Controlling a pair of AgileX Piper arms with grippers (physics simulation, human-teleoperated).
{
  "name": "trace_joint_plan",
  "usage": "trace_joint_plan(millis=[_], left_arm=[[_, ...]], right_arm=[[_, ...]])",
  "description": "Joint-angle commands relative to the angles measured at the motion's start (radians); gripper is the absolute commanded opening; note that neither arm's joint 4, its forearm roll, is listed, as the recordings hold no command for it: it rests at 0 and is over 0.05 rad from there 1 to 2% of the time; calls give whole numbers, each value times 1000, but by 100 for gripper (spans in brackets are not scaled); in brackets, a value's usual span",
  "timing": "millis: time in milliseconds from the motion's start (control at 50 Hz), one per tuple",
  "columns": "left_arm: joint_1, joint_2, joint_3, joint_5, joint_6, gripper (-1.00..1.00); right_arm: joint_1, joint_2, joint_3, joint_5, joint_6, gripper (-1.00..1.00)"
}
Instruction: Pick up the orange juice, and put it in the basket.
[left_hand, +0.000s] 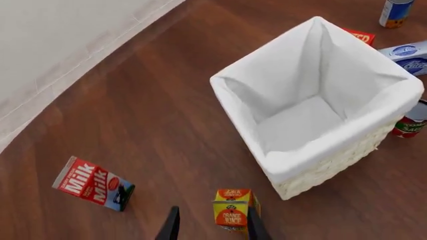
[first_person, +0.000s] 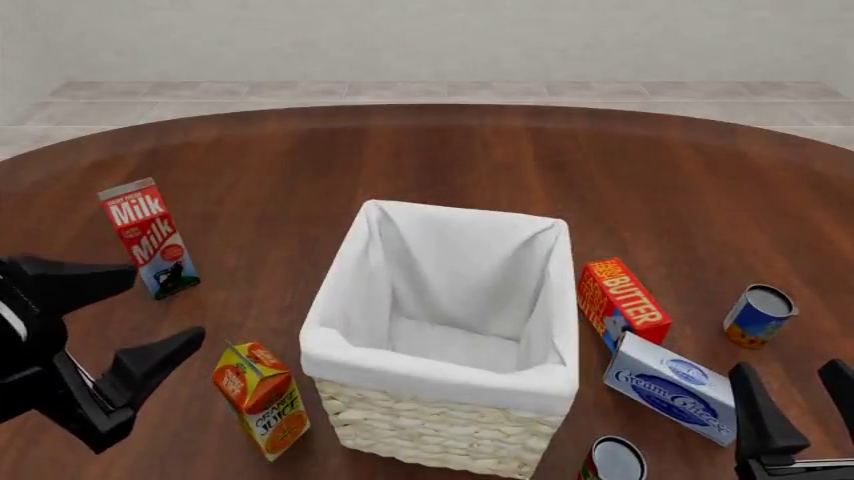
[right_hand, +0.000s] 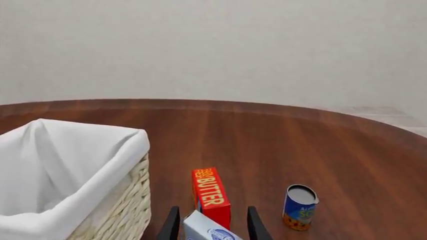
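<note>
The orange juice (first_person: 263, 398) is a small orange and yellow gable-top carton. It stands upright on the table just off the basket's near left corner. The basket (first_person: 400, 372) is large, pale wicker with a white cloth lining, and nothing lies in it. My left gripper (first_person: 167, 305) is open and empty, left of the juice and apart from it. In the left wrist view the juice (left_hand: 233, 207) shows just beyond the open fingers (left_hand: 172, 226), beside the basket (left_hand: 333, 162). My right gripper (first_person: 787, 368) is open and empty at the near right.
A red-and-blue Milk carton (first_person: 147, 238) stands at the far left. Right of the basket are a BUTTER box (first_person: 621, 297), a cream cheese box (first_person: 671, 388), a blue can (first_person: 758, 315) and a red can (first_person: 611, 460). The round table's far edge (first_person: 427, 108) curves behind.
</note>
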Motion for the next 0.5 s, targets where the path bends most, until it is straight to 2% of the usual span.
trace_joint_plan(millis=[20,200,500], left_arm=[[25,3,12,35,10,100],[64,36,69,1,42,100],[-14,29,141,-78,-49,100]], right_arm=[[3,0,-1,0,2,100],[7,0,-2,-1,2,100],[6,0,-4,-1,-1,100]])
